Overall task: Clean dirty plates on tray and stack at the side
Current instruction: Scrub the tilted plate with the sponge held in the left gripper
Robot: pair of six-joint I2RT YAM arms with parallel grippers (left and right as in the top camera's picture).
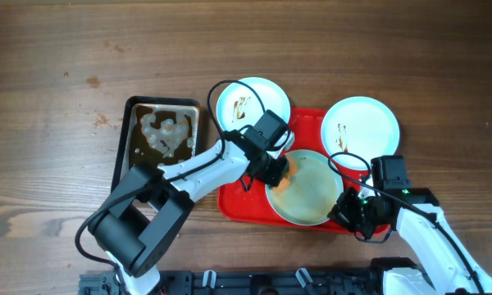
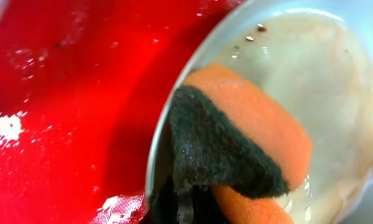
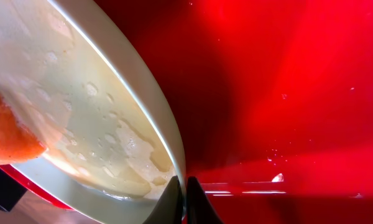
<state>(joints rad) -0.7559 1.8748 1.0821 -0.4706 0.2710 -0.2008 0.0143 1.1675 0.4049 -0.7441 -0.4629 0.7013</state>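
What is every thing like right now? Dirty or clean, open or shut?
middle plate, soapy, on the tray.
back-left plate, brown smears.
right plate, brown smears.
tray, wet.
sponge, pressed on middle plate.
pan, holds brownish liquid.
left claw, shut on sponge.
right claw, shut on middle plate's rim.

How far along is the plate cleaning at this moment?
Done: nothing stacked yet. In hand: the left pincer presses an orange sponge on the soapy plate while the right pincer pinches its rim. Left: the left smeared plate and right smeared plate at the red tray's far edge, then stacking all three.
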